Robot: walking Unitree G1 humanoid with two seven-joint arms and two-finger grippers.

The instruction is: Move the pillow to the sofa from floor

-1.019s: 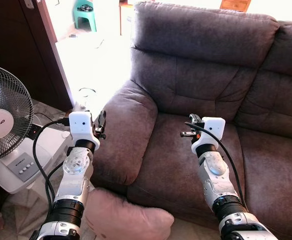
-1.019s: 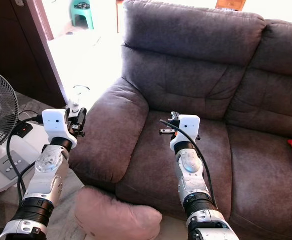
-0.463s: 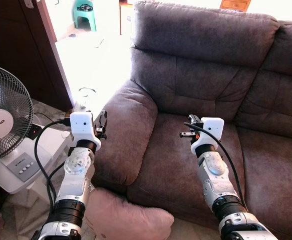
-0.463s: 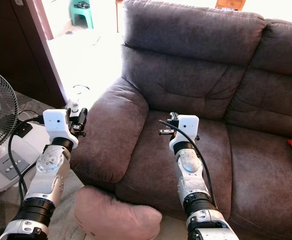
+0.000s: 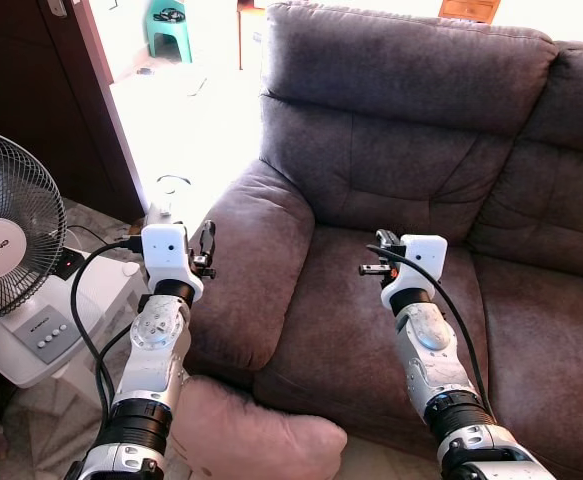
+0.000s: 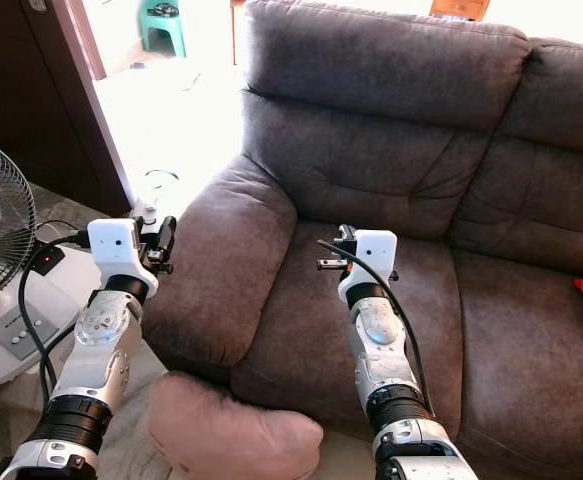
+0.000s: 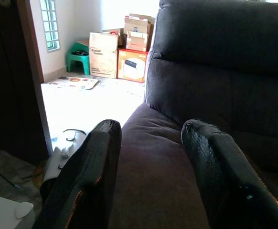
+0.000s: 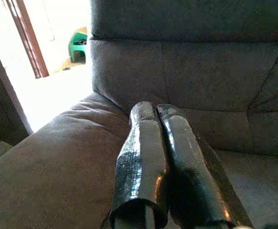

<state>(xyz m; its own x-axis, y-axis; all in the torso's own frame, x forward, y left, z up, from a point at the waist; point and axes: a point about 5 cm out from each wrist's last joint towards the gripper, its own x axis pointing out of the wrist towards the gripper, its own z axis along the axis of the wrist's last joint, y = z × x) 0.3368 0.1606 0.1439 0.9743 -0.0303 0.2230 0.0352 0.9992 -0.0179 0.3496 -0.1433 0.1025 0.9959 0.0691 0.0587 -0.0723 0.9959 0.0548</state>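
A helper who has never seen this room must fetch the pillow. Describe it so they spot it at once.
Find the brown sofa and look down at the floor before its left armrest. The pillow lies there, soft, pale pink and crumpled, against the sofa's base, unlike the hard white fan nearby.

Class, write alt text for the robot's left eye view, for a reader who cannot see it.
A pink pillow lies on the floor against a brown sofa, below the robot's two raised arms. The left gripper hangs beside the sofa's armrest, the right gripper above the seat; a white fan stands left.

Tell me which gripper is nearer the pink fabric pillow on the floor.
Left. The left gripper is raised above the pink fabric pillow; the right gripper is farther off, over the brown sofa seat.
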